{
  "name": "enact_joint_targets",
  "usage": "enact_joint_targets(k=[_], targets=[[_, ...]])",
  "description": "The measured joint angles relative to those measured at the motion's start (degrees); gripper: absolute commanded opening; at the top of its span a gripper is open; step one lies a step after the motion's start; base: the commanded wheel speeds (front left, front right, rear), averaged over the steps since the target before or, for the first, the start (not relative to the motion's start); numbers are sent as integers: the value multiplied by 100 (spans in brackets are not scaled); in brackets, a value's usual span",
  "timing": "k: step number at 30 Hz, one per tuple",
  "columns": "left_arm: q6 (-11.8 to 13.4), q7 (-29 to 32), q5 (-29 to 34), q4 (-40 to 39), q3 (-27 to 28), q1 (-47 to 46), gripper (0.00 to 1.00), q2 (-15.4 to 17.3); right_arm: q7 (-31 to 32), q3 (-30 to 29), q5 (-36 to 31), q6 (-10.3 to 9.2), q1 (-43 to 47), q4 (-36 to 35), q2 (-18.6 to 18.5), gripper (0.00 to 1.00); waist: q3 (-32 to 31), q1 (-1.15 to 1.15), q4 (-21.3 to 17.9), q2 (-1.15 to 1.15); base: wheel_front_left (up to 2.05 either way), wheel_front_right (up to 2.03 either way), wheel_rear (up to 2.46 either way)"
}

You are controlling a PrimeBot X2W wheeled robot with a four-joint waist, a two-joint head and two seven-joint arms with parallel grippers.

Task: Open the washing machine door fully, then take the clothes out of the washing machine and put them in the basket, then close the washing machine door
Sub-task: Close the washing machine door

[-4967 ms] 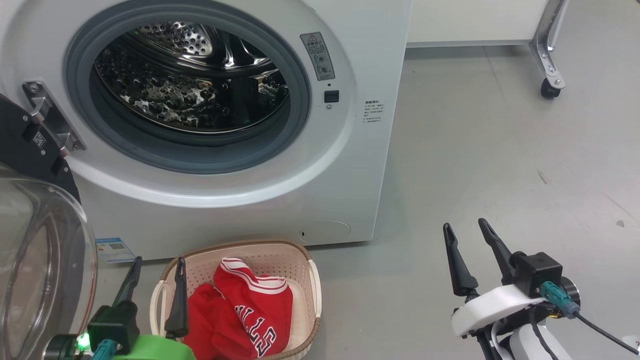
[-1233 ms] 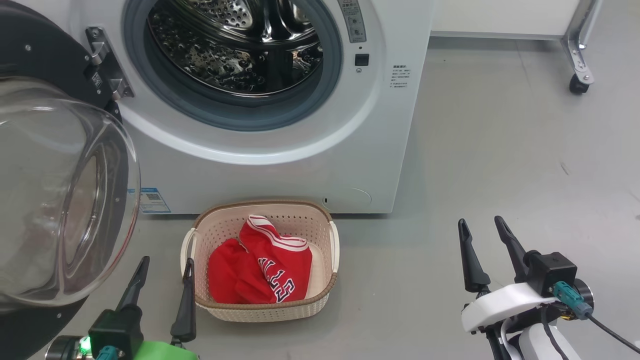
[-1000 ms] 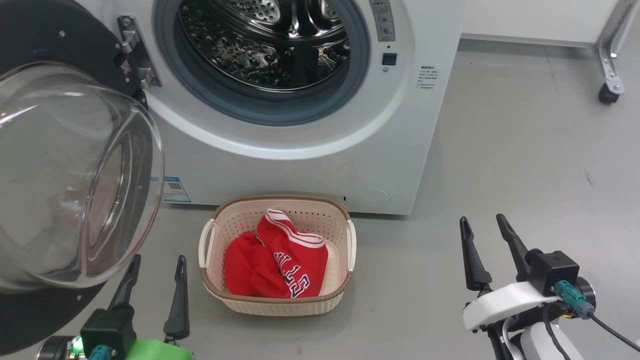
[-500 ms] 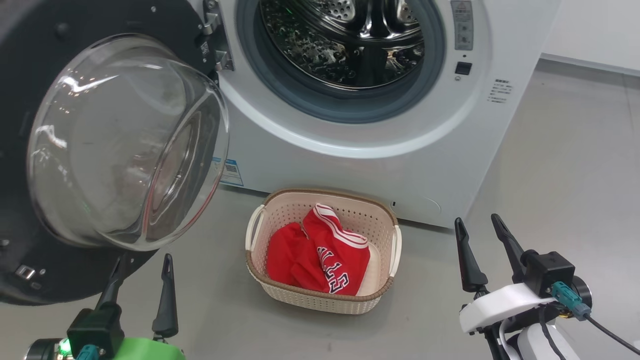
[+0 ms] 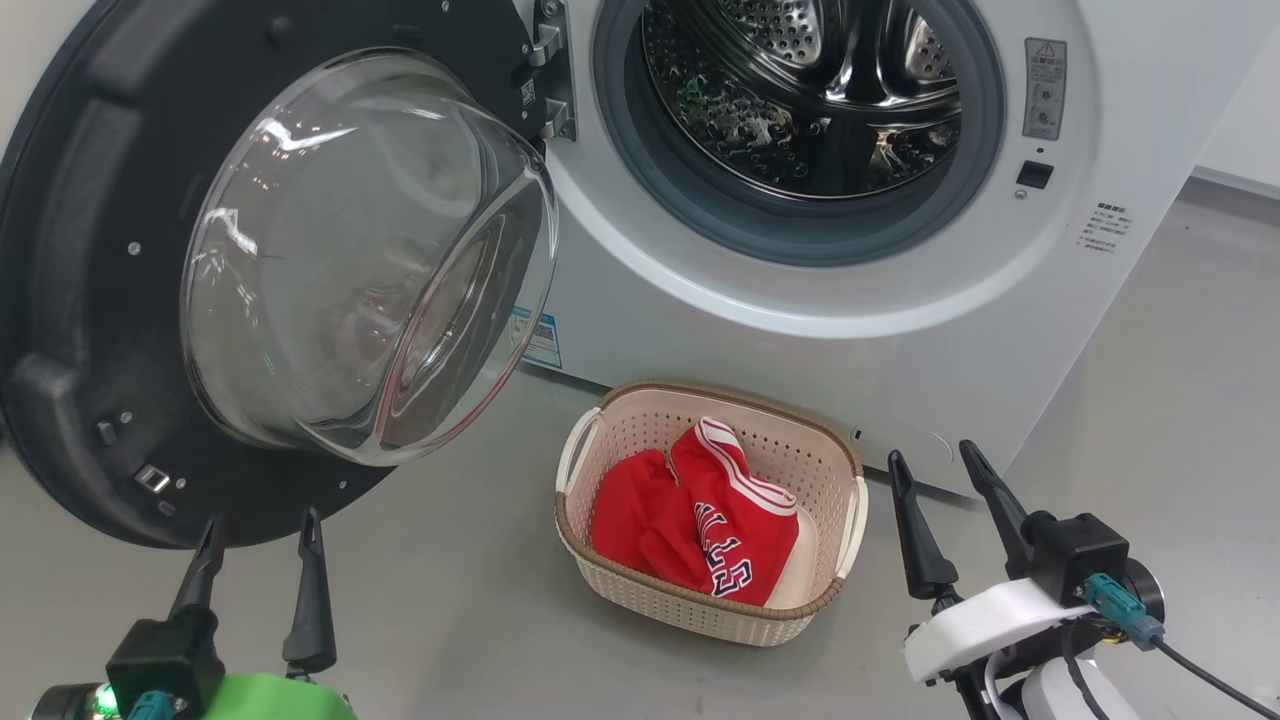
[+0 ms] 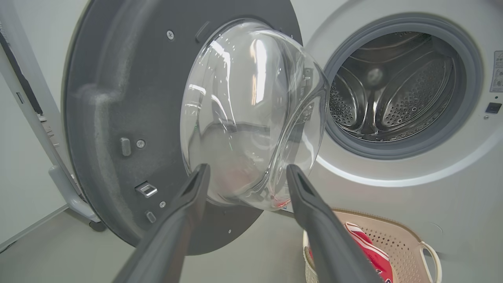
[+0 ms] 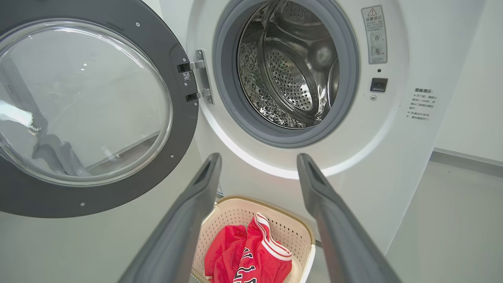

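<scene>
Closing the door [image 5: 300,270] is the step we judge to be in hand: the jersey [image 5: 710,520] lies crumpled in the basket [image 5: 720,392], and the drum [image 5: 810,90] looks empty as far as we can see into it.

Basket: on the floor [image 5: 450,600], just in front of the washer [image 5: 700,330], below the opening. Its long side runs roughly along the washer's front.

Door: swung wide on its hinge [image 5: 545,75] at the opening's left edge. The inner face looks our way, and the glass bowl bulges out toward the basket side. Being round, it has no long axis of its own; the hinge line stands upright.

Left gripper [image 5: 262,520]: jaws spread wide, holding nothing, just below the door's lower rim and pointing up at it.
Right gripper [image 5: 930,452]: likewise wide and empty, right of the basket, near the washer's lower corner.

Next move, our judgement: bring the left arm behind the door's free edge, far from the hinge, and push in an arc toward the opening until the latch catches. Risk: fingers slipping on the glass.
</scene>
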Motion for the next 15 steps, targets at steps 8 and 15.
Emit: enact_joint_targets(k=[8,15], targets=[[1,0,-13,-24,42,6,100,0,18,42,0,9,0,23,9,100,-14,0,47,0,0,0,0],[2,0,-21,-56,60,21,100,-1,42,64,1,8,0,42,9,100,-18,0,47,0,0,0,0]])
